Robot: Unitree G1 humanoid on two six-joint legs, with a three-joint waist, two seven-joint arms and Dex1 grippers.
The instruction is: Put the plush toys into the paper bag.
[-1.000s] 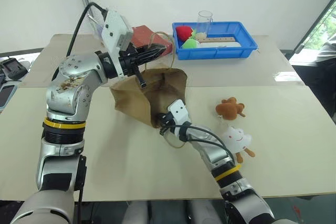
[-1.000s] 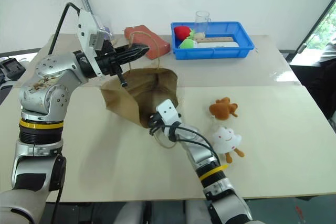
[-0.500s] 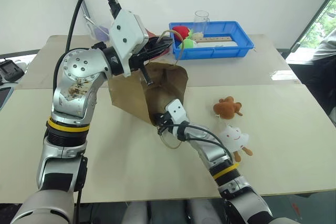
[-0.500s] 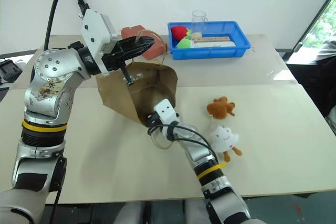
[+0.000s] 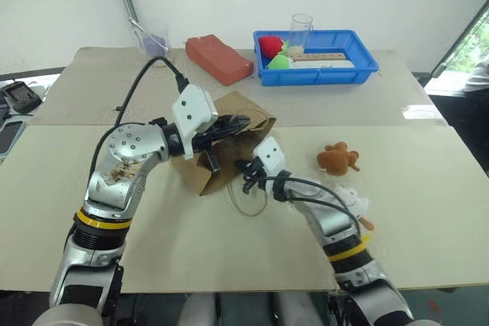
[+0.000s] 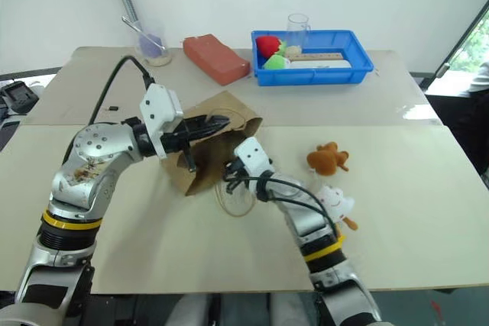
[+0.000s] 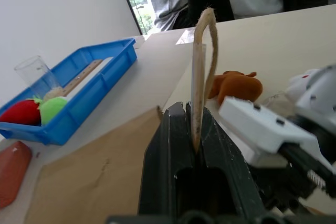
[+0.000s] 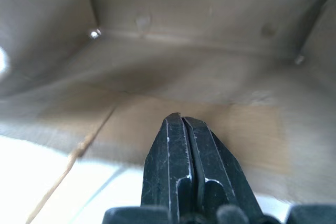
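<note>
Centrally on the table [image 5: 428, 211], the paper bag [image 5: 229, 143] is slumped, its cord handle [image 7: 202, 72] pinched between the left gripper [image 7: 191, 129] fingers. Pressed-together right gripper [image 8: 181, 129] fingers are pointed into its mouth. Toward the right edge, the plush toys [image 5: 336, 158] are lying apart from both.

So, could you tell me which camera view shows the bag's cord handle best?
The left wrist view: the cord handle rises as a tan loop, pinched between the shut fingers of the left gripper. In the eye views it is a thin line near the paper bag. The right wrist view faces the bag's inside, with a cord strand at one edge.
</note>
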